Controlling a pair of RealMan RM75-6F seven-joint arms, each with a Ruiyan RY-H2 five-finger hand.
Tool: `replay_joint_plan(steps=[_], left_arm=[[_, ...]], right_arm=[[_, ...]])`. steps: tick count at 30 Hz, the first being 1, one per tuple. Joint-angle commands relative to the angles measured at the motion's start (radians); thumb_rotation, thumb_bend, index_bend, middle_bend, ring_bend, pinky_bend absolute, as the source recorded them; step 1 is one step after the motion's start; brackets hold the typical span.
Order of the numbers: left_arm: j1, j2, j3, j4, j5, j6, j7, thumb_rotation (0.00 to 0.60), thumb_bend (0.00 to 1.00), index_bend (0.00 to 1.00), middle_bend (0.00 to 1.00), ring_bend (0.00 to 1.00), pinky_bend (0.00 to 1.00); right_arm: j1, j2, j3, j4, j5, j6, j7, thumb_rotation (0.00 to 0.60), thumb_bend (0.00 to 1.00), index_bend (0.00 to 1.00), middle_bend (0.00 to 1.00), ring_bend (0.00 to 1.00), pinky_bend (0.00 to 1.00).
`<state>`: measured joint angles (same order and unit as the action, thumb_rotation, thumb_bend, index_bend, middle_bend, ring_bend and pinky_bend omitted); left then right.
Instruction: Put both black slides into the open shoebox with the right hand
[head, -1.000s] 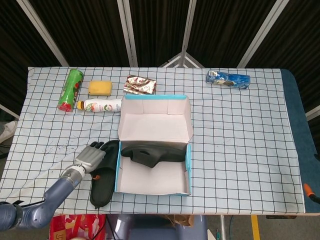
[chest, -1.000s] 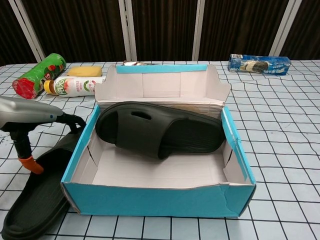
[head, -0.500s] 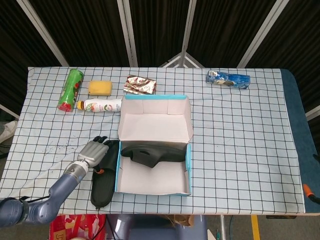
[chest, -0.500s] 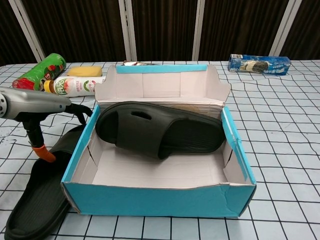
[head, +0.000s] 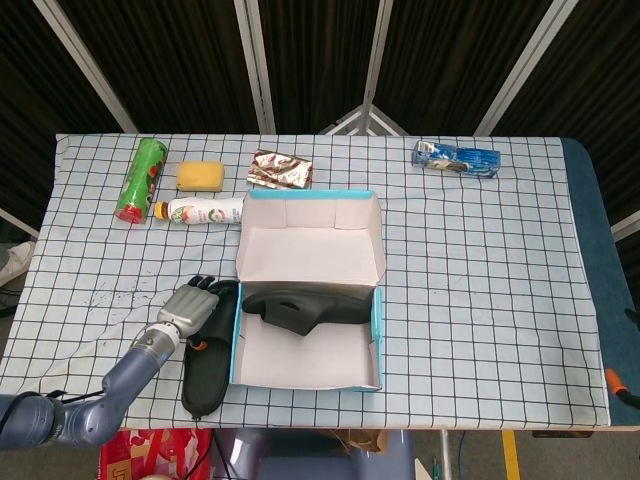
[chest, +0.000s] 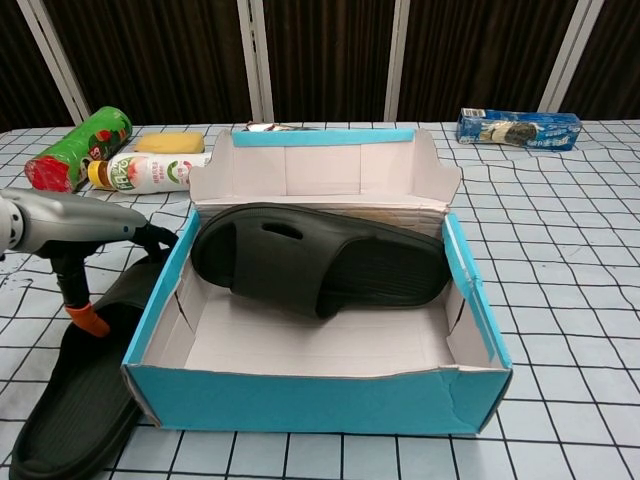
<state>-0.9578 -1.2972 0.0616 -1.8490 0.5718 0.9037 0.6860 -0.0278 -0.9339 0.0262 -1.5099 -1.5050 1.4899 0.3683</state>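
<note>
A white tablecloth (head: 480, 300) was crossed by a black grid. The shoebox (chest: 320, 398) was turquoise outside, pale pink inside. Both slides (chest: 320, 260) (head: 205, 365) were black. A green can (head: 140, 178), yellow sponge (head: 201, 175) and blue packet (head: 457, 157) were seen.

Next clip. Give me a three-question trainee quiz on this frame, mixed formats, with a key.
1. True or false: both black slides already lie inside the shoebox.
2. Multiple choice: the slide outside the box lies A) left of the box, B) right of the box, C) behind the box.
3. Fill in: the robot hand at the slide outside the box belongs to the ___ arm.

Key: 1. False; one slide is in the box, the other lies on the table. 2. A. 3. left.
</note>
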Motion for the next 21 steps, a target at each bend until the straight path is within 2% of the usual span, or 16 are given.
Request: replay_joint_plan(steps=[1,9,17,21], left_arm=[[-0.004,-0.006,0.007,0.008,0.006,0.005,0.009,0.600,0.23,0.14,0.23,0.00,0.06],[-0.009,-0.024,0.020,0.025,0.028,0.025,0.028,0.600,0.24,0.21,0.26,0.00,0.06],[-0.015,-0.036,0.035,0.041,0.022,0.042,0.056,0.600,0.25,0.37,0.40,0.00,0.06],[-0.014,-0.015,0.034,0.029,0.057,0.079,0.070,0.600,0.28,0.43,0.45,0.00,0.06]], right_arm=[[0.000,0.000,0.000,0.000,0.000,-0.001,0.000,0.600,0.35,0.10,0.07,0.05,0.00],[0.003,0.000,-0.001,-0.001,0.001,-0.005,-0.001,0.600,0.35,0.10,0.07,0.05,0.00],[0.004,0.002,-0.002,-0.001,0.002,-0.012,0.001,0.600,0.35,0.10,0.07,0.05,0.00],[0.005,0.003,-0.002,-0.003,0.002,-0.012,0.001,0.600,0.35,0.10,0.07,0.05,0.00]])
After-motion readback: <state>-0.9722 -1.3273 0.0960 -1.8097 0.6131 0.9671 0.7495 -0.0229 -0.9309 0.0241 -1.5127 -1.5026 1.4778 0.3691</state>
